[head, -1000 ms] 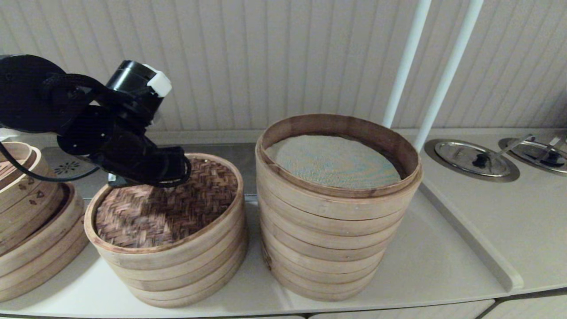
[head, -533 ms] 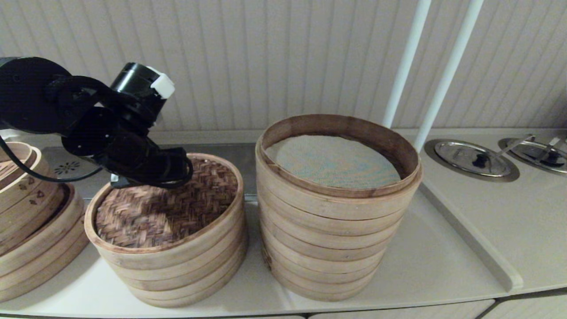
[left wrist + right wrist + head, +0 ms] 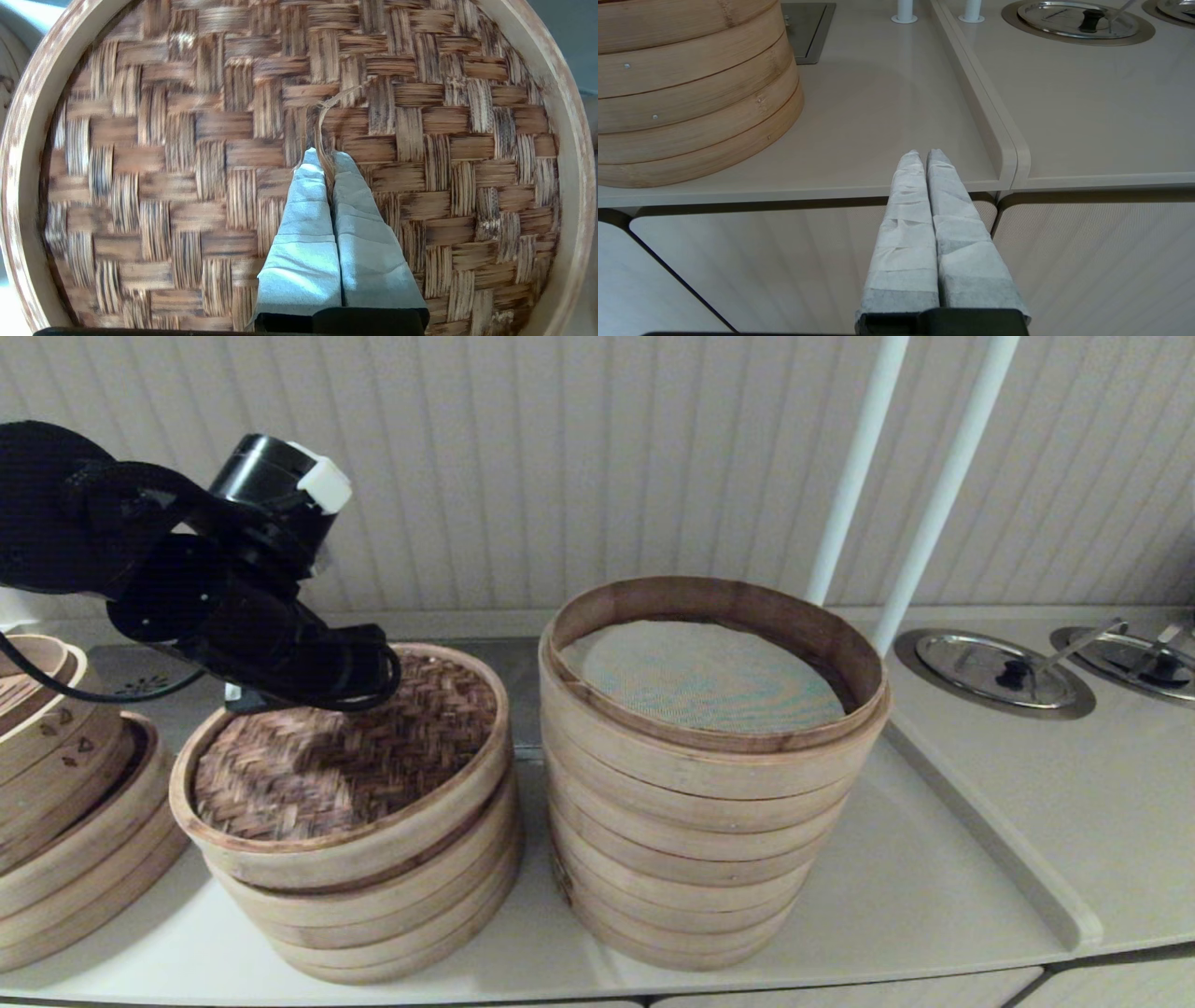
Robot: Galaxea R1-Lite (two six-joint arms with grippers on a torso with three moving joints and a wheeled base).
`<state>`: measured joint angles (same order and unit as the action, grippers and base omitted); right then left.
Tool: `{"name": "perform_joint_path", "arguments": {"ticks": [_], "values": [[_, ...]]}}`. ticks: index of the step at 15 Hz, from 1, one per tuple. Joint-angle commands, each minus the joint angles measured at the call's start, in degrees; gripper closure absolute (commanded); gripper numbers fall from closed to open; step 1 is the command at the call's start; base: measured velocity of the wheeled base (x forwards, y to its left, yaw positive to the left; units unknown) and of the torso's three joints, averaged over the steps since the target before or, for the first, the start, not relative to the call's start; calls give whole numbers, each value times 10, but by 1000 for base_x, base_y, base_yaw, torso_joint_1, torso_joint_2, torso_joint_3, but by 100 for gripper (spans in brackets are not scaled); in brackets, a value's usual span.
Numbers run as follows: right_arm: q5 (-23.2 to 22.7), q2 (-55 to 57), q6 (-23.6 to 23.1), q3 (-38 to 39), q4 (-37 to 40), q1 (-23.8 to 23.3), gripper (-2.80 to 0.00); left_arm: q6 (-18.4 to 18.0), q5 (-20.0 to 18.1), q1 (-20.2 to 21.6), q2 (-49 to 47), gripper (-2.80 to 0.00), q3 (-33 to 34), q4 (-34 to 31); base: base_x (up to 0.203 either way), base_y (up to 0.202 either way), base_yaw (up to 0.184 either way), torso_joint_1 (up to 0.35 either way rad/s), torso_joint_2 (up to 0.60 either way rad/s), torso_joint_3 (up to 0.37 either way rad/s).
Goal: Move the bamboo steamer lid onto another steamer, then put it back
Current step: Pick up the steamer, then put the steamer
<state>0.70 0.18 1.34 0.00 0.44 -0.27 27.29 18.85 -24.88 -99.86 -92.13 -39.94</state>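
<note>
Bamboo steamer lid (image 3: 341, 775), round and shallow with a dark brown herringbone-woven top inside a pale wooden rim band, is seen tilted above the shorter stack of pale bamboo rings (image 3: 373, 915), its near edge raised so that a dark gap shows beneath it; it is held by the left gripper (image 3: 327, 161), whose pale cloth-wrapped fingers (image 3: 303, 219) are pinched together on a thin bamboo loop at the middle of the weave; the lift is thus judged to be begun, while the carry across is not yet made; the tallest stack of pale bamboo rings (image 3: 700, 840), with a dark brown inner rim and a grey-green mesh liner, stands just beside it, uncovered; the setting-down there and the return are judged to remain; the right gripper (image 3: 927, 156) is parked low before the counter edge (image 3: 924, 186), its fingers pressed together on nothing.
</note>
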Motion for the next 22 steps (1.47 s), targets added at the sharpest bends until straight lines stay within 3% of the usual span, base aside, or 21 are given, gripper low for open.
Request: {"name": "perform_joint_path", "arguments": {"ticks": [1,5,14,19,22], "values": [[0,1,0,1,0,0,0,1,2,0,6,0,-13,-6,0,0,0,0,0,0],[0,1,0,1,0,0,0,-3,2,0,27,0,-27,-9,0,0,0,0,0,0],[0,1,0,1,0,0,0,-8,-3,1,52,0,-188,-104,0,0,0,0,0,0],[0,1,0,1,0,0,0,-17,-13,0,57,0,-188,-14,0,0,0,0,0,0],[0,1,0,1,0,0,0,-27,-55,-13,62,0,-188,52,0,0,0,0,0,0]]}}
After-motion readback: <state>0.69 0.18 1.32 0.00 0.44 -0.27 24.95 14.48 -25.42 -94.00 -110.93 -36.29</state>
